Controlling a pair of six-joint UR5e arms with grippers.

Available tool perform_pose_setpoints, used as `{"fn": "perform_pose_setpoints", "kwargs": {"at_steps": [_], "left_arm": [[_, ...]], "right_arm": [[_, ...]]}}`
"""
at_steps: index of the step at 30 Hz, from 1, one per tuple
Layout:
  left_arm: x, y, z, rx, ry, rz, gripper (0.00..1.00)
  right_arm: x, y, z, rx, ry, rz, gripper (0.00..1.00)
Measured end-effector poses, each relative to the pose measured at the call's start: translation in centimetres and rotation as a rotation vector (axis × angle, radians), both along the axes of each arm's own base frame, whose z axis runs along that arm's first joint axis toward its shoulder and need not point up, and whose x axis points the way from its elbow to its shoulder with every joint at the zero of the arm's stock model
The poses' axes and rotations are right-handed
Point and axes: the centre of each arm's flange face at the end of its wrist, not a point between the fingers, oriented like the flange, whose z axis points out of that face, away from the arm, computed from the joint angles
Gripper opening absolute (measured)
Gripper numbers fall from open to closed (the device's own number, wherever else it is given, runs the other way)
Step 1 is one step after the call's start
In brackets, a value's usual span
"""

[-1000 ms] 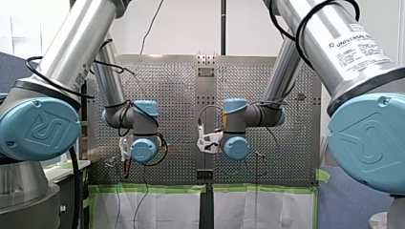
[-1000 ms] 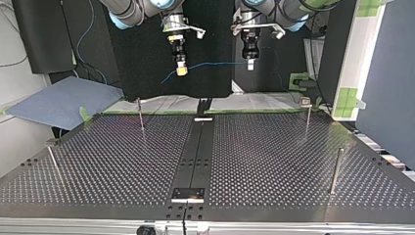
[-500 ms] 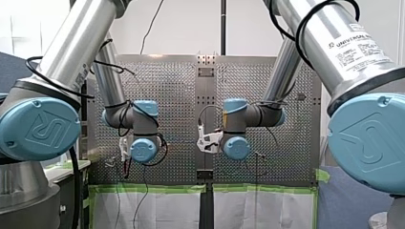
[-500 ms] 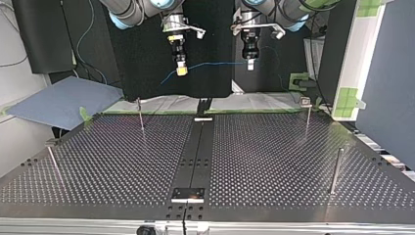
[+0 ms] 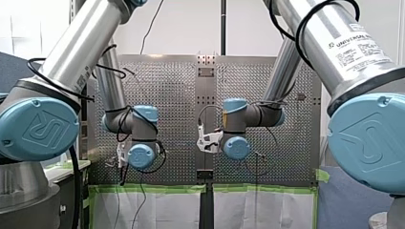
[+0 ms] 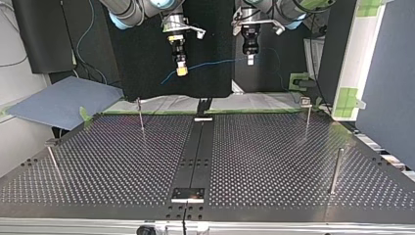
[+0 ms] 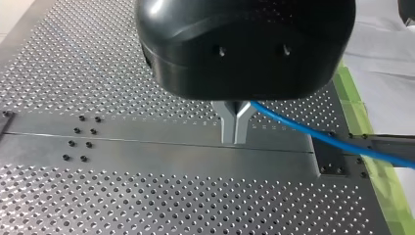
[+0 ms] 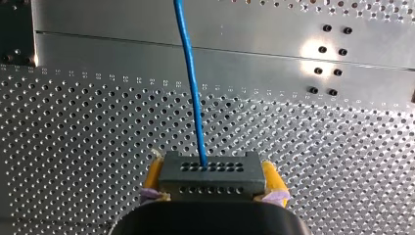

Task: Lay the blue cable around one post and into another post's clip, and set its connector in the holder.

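Observation:
In the top view both arms hang above the far edge of the perforated table (image 6: 274,147). My right gripper (image 6: 181,71), with yellow pads (image 8: 271,178), is shut on the dark grey connector (image 8: 209,174). The blue cable (image 6: 215,63) leaves the connector (image 6: 181,70) and runs across to my left gripper (image 6: 250,60). That gripper's metal fingers (image 7: 236,128) are shut on the blue cable (image 7: 313,134), which trails off to one side of them. A short loose end of cable (image 6: 168,78) hangs past the connector. Both grippers are well above the plate.
Thin posts stand on the table: two plain ones (image 6: 140,113) (image 6: 335,170) and two with clip tops (image 6: 307,103) (image 6: 51,143). A dark centre strip (image 6: 198,152) carries small holders at its far end (image 6: 203,119) and near end (image 6: 188,194). Green tape edges the table's far side.
My left arm has shifted: in the top view its gripper is a little higher, so the cable slopes up toward it. In the front view its wrist moved down and left. My right arm stayed put.

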Motion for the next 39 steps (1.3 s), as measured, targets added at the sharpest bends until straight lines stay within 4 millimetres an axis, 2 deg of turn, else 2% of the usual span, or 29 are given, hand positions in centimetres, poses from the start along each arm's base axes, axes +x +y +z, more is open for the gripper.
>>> {"fn": "perform_pose_setpoints", "kwargs": {"at_steps": [14,22,26,39], "left_arm": [[-0.3,0.0,-0.3,0.001,0.005,0.000,0.00],[-2.0,-0.6,-0.8,-0.013,-0.016,0.011,0.00],[-2.2,-0.5,-0.8,-0.016,-0.022,0.040,0.00],[-2.3,0.1,-0.8,-0.013,-0.025,0.098,0.00]], "right_arm": [[0.1,0.1,-0.1,0.002,0.000,0.000,0.00],[0.8,3.4,-3.6,0.111,0.034,0.029,0.00],[1.0,4.9,-4.3,0.155,0.040,0.049,0.00],[0.8,5.6,-4.8,0.197,0.056,0.054,0.00]]}}
